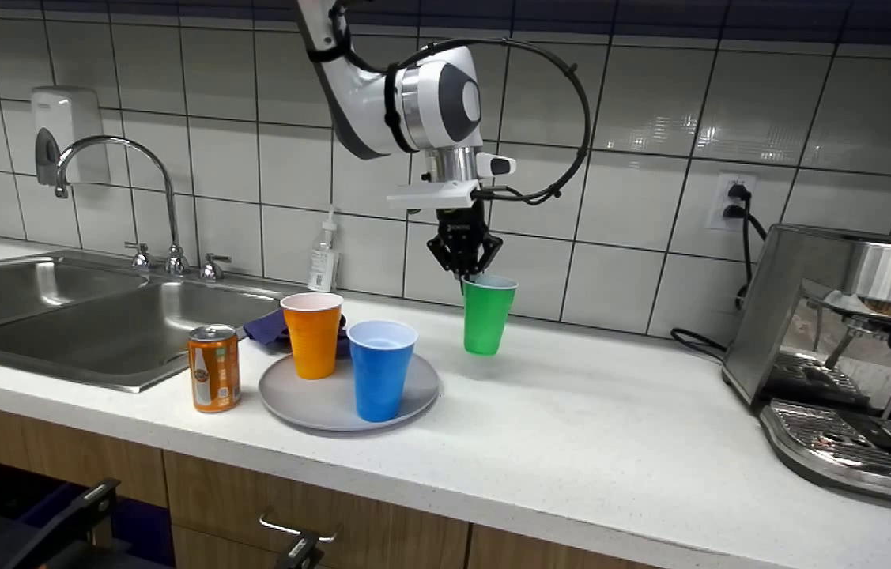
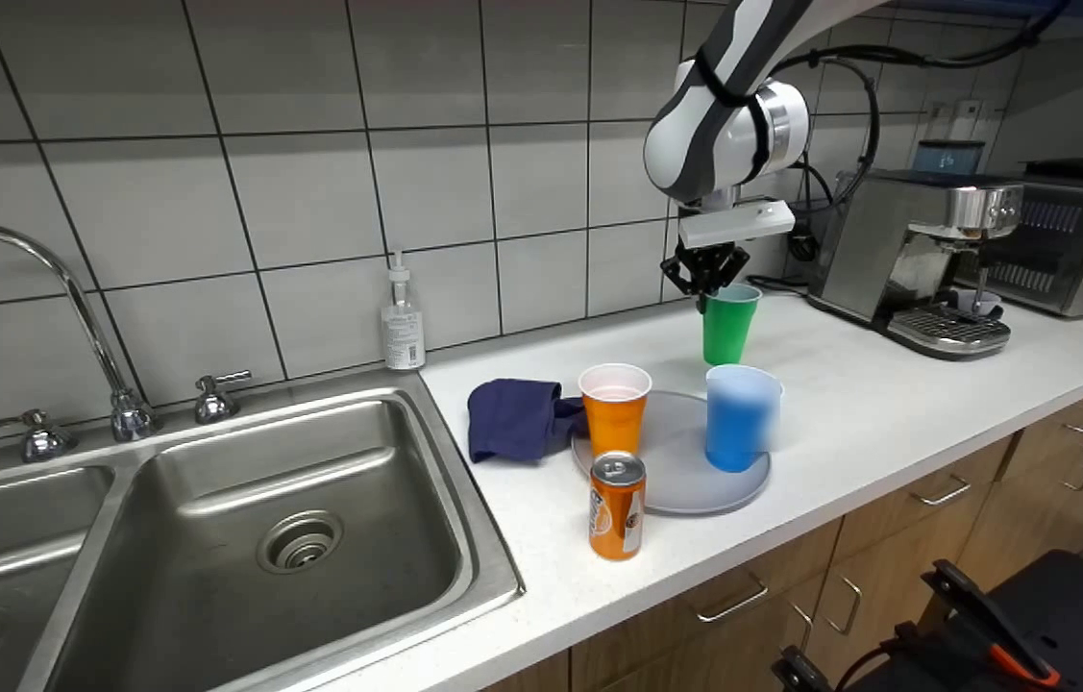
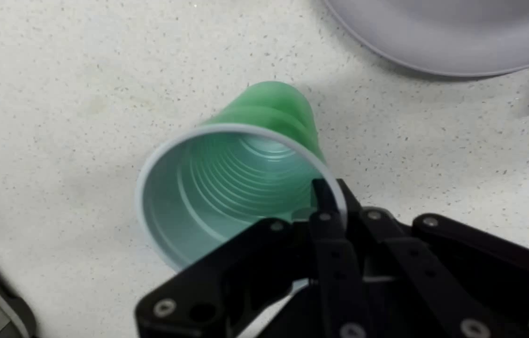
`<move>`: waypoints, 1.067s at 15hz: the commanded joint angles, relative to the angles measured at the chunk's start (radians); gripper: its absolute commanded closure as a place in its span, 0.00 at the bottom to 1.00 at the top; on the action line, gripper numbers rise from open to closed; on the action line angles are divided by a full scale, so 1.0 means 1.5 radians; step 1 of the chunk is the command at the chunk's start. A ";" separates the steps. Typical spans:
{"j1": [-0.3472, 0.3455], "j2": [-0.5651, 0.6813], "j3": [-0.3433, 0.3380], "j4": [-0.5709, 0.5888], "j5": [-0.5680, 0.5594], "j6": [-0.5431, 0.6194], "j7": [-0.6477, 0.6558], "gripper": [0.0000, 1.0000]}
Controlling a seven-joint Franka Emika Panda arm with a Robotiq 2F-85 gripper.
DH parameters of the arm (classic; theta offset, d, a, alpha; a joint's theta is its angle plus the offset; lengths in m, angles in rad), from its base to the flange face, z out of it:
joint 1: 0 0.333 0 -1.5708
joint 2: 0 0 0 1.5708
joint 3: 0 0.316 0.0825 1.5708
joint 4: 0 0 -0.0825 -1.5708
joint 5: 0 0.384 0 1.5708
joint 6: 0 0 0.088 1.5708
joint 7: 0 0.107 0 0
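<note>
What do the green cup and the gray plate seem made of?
Green cup: probably thin plastic, slightly glossy; its ringed inner wall catches light in the wrist view. Gray plate: smooth, fairly matte; soft shading leaves plastic or ceramic open.

The green cup point(image 1: 488, 318) looks plastic, the plate point(image 1: 326, 405) matt, the sink point(image 2: 358, 586) shiny metal.
</note>
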 commanded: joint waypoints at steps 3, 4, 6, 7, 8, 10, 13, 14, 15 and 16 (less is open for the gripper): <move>0.035 -0.056 -0.005 -0.068 -0.019 0.012 0.086 0.99; 0.040 -0.061 -0.005 -0.074 -0.020 0.009 0.097 0.99; 0.052 -0.073 -0.004 -0.090 -0.022 0.008 0.122 0.99; 0.057 -0.078 -0.003 -0.098 -0.023 0.009 0.133 0.99; 0.062 -0.083 -0.003 -0.105 -0.024 0.010 0.147 0.99; 0.073 -0.093 -0.004 -0.120 -0.029 0.011 0.179 0.99; 0.088 -0.105 -0.005 -0.140 -0.042 0.012 0.234 0.99; 0.092 -0.107 -0.005 -0.146 -0.047 0.015 0.254 0.99; 0.096 -0.108 -0.005 -0.151 -0.050 0.018 0.273 0.99; 0.098 -0.109 -0.005 -0.155 -0.053 0.020 0.289 0.99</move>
